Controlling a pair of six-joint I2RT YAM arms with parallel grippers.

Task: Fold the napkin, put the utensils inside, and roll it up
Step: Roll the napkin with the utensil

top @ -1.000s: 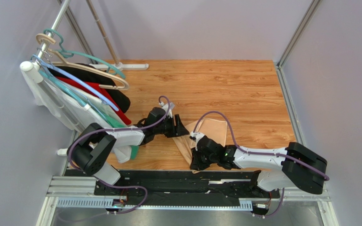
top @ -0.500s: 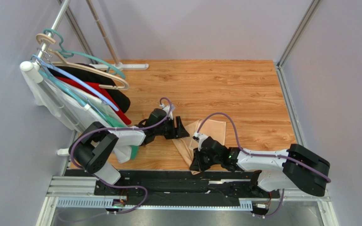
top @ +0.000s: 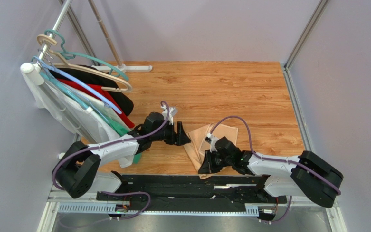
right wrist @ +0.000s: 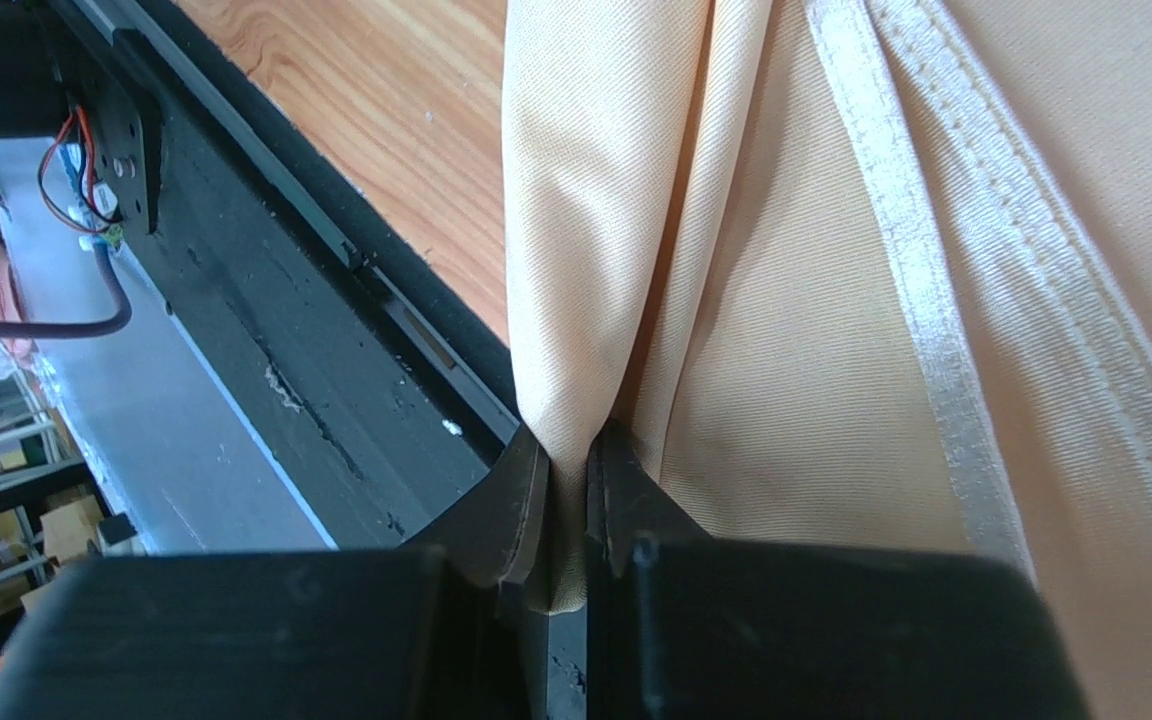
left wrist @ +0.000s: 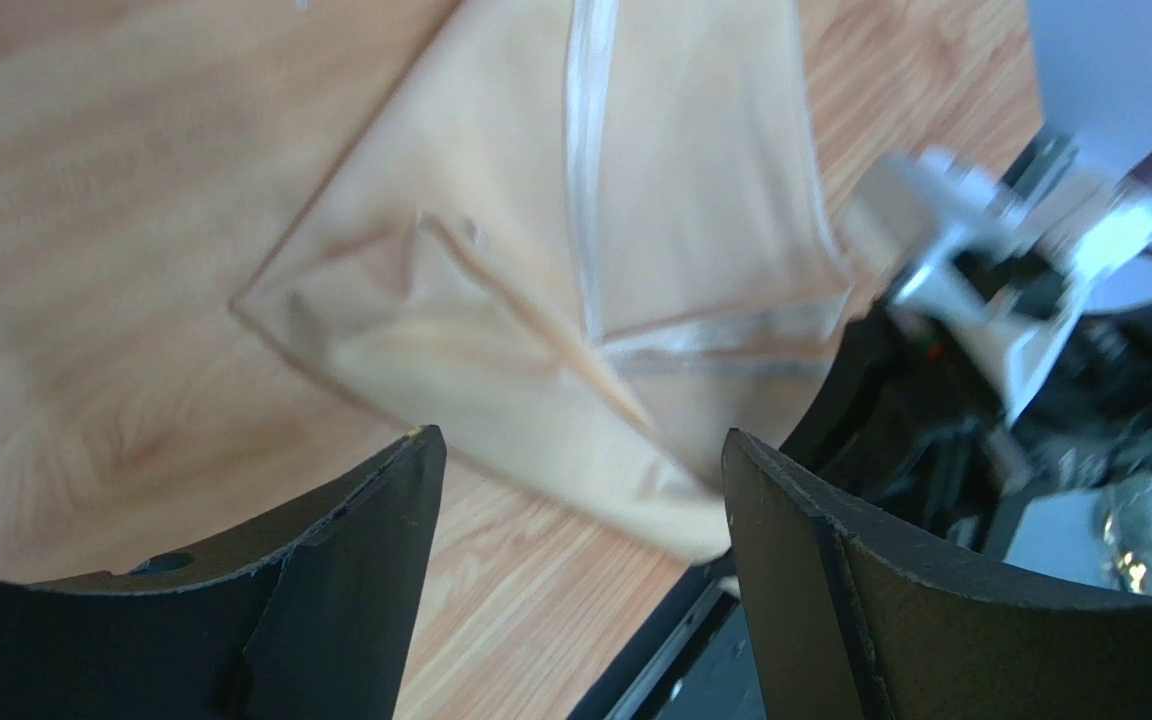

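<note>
The pale peach napkin (top: 215, 136) lies folded and rumpled on the wooden table near its front edge. My right gripper (top: 205, 166) is at the napkin's near edge and is shut on a bunched fold of it. In the right wrist view the cloth (right wrist: 838, 300) is pinched between the fingertips of that gripper (right wrist: 569, 458). My left gripper (top: 182, 135) hovers just left of the napkin's left corner, open. In the left wrist view the left gripper (left wrist: 579, 450) has nothing between its jaws, and the napkin (left wrist: 567, 270) lies beyond them. The utensils are out of view.
A rack of hangers with white, red and black garments (top: 83, 99) stands at the left, close behind my left arm. A black rail (top: 173, 183) runs along the table's front edge, right under the napkin's near end. The wooden table (top: 236, 87) extends back to grey walls.
My left gripper has opened wider and stands apart from the napkin's left corner. My right gripper has shifted slightly right, drawing the held napkin with it.
</note>
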